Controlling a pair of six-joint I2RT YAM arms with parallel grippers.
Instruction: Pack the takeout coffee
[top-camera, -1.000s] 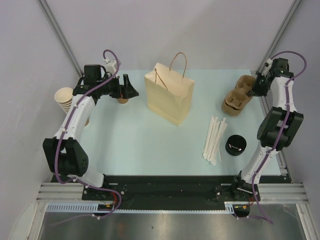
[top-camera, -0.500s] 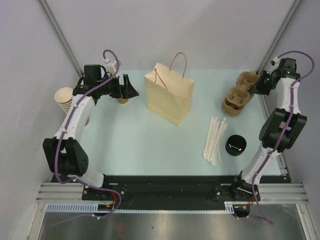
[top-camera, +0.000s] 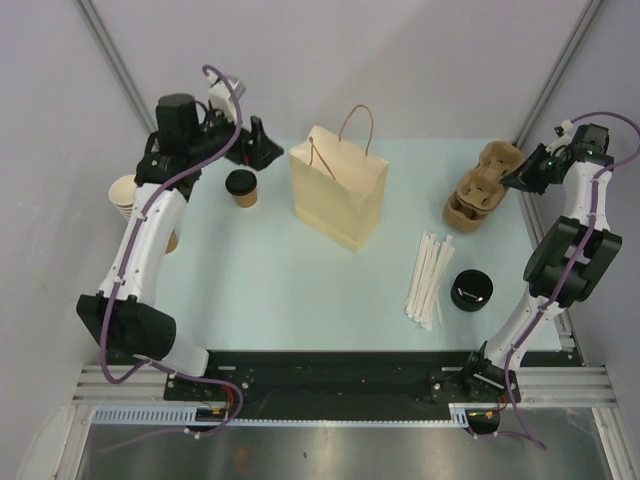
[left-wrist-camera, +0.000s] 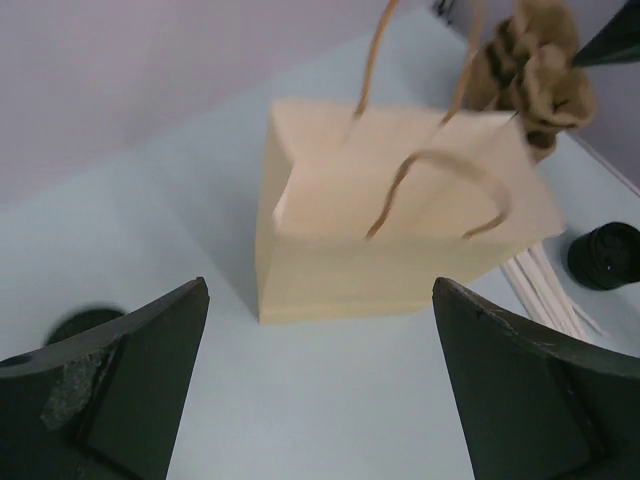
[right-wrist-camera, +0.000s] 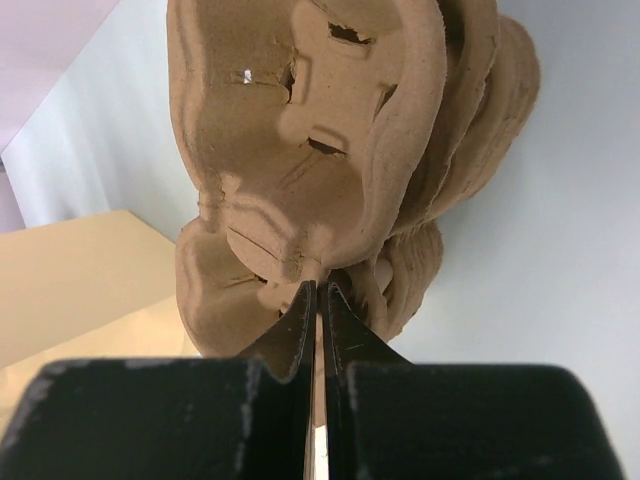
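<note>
The takeout coffee cup (top-camera: 241, 187), tan with a black lid on top, stands alone at the table's back left; the left wrist view shows only its dark top (left-wrist-camera: 85, 322) beside a finger. My left gripper (top-camera: 257, 146) (left-wrist-camera: 320, 290) hangs open above and behind the cup, nothing between its fingers. At the back right, my right gripper (top-camera: 520, 176) (right-wrist-camera: 318, 288) is shut on the rim of the top brown pulp carrier tray (top-camera: 497, 158) (right-wrist-camera: 300, 130), tilted up off the stack of trays (top-camera: 470, 200) (right-wrist-camera: 460, 180).
A tan paper bag (top-camera: 338, 190) (left-wrist-camera: 400, 220) with rope handles stands upright mid-table. White wrapped straws (top-camera: 430, 280) lie right of centre, with black lids (top-camera: 471, 290) (left-wrist-camera: 608, 255) beside them. A stack of nested tan cups (top-camera: 128, 198) sits at the left edge.
My left gripper has risen and drawn back off the lidded cup, which now stands uncovered. The right gripper has stayed almost in place with the top tray's rim in it.
</note>
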